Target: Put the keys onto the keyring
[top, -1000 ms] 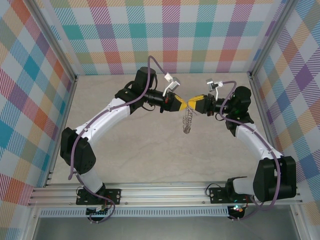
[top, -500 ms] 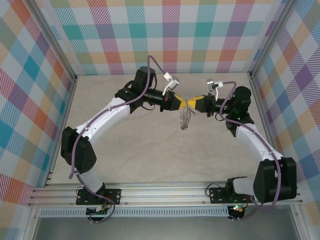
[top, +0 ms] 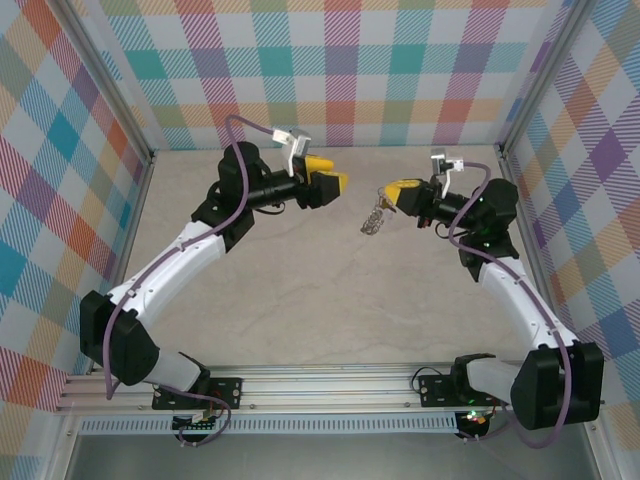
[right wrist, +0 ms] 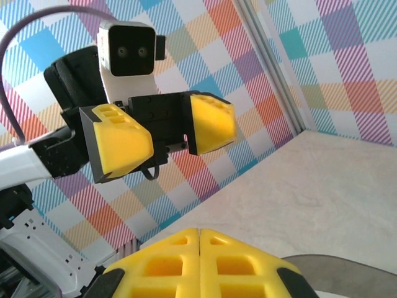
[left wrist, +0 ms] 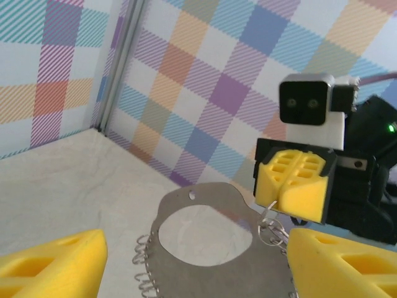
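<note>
**Arms face off over a dangling ring.** The right gripper (top: 392, 190) pinches the keyring (top: 374, 216) by its top, jaws pressed fully together. The silvery chain dangles free above the table (top: 300, 300), in the gap between the two arms. Facing it and apart from the ring, the left gripper (top: 327, 174) hangs with its yellow fingers (left wrist: 56, 261) spread wide and nothing between them.

The left wrist camera looks straight at the hanging bundle. It shows a flat grey metal tag (left wrist: 217, 197) with an oval hole and coiled links (left wrist: 144, 267) at its left edge. A thin wire loop (left wrist: 270, 226) sits just under the right gripper's closed pads (left wrist: 304, 198).

Holding the ring aloft and broadside appears meant to present an opening to the opposite arm. Whether the small lilac key hangs among the links is too small to tell. With the left gripper carrying nothing, the threading looks either finished or waiting on a pick-up.
</note>
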